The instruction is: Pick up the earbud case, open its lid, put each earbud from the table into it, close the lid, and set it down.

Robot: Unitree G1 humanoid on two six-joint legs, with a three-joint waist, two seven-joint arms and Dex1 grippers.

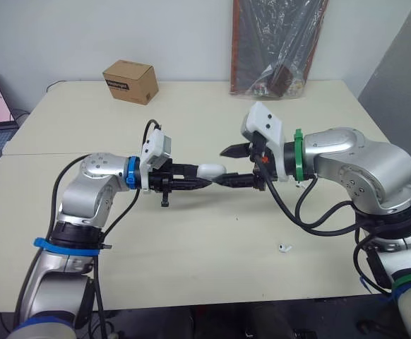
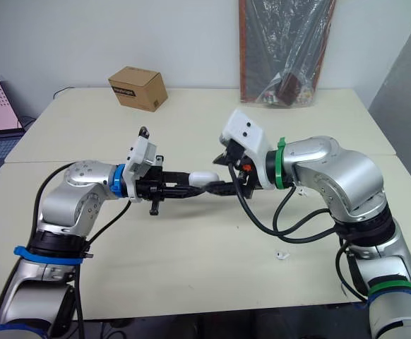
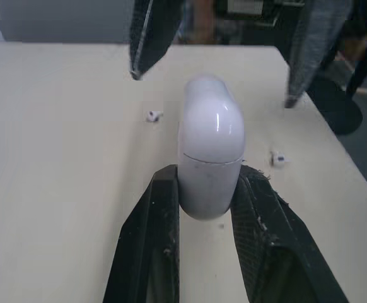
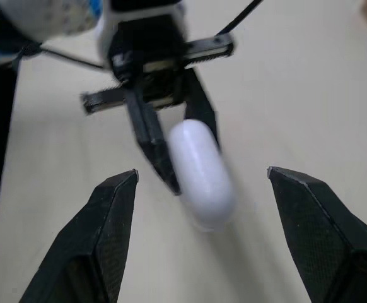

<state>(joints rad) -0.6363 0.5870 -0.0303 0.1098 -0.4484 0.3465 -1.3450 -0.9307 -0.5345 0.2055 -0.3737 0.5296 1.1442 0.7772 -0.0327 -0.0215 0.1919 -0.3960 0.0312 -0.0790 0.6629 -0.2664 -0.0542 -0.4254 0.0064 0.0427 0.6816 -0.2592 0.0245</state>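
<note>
1. The left tool is closed narrow on the lower body of the earbud case. It holds the case in the air above the counter, with the rounded lid end pointing toward the right arm.
2. The seam of the lid reads as a thin closed line, so the lid is not yet open.
3. The right tool faces the case, spread wide, with one finger to each side of the lid end. Neither finger seems to touch the shell.
4. Below and beyond the case, one earbud and a second earbud lie on the counter, apart from each other.
5. Likely risk: only the base is gripped, and the shell is smooth and round. A push on the lid from the right tool could lever the case sideways or slide it out of the left fingers.
6. If the right fingers close across the seam instead of on the lid alone, they would pinch it shut rather than lift it.
7. A dropped case would probably land near the earbuds and could knock one toward the counter's edge.
8. A cardboard box sits well apart at the back and poses no hazard.
</note>
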